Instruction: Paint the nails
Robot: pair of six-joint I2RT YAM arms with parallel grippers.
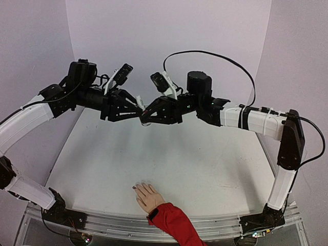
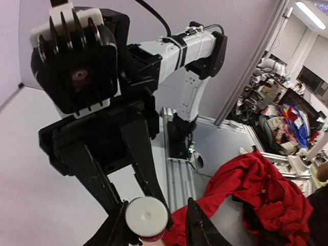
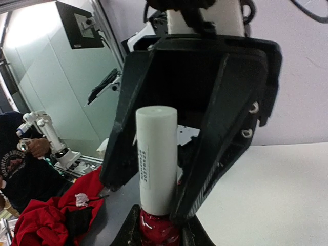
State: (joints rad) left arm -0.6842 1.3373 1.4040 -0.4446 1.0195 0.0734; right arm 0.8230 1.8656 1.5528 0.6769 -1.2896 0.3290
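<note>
The small beige mannequin hand (image 1: 147, 197) lies palm down at the table's near edge, with its red sleeve (image 1: 174, 223) trailing off the front. Its nails (image 1: 136, 188) are too small to judge their colour. Both grippers meet in the air above the table's far half. My right gripper (image 1: 147, 119) (image 3: 158, 233) is shut on the dark-red polish bottle (image 3: 159, 229). The bottle's white cap (image 3: 156, 159) (image 2: 147, 217) points at my left gripper (image 1: 138, 109) (image 2: 154, 228). The left jaws stand open around the cap, which rests against one finger (image 2: 114, 231).
The white tabletop (image 1: 205, 164) has purple walls behind and on both sides. A metal rail (image 1: 220, 227) runs along the near edge between the arm bases. Red cloth (image 2: 256, 189) hangs past the rail.
</note>
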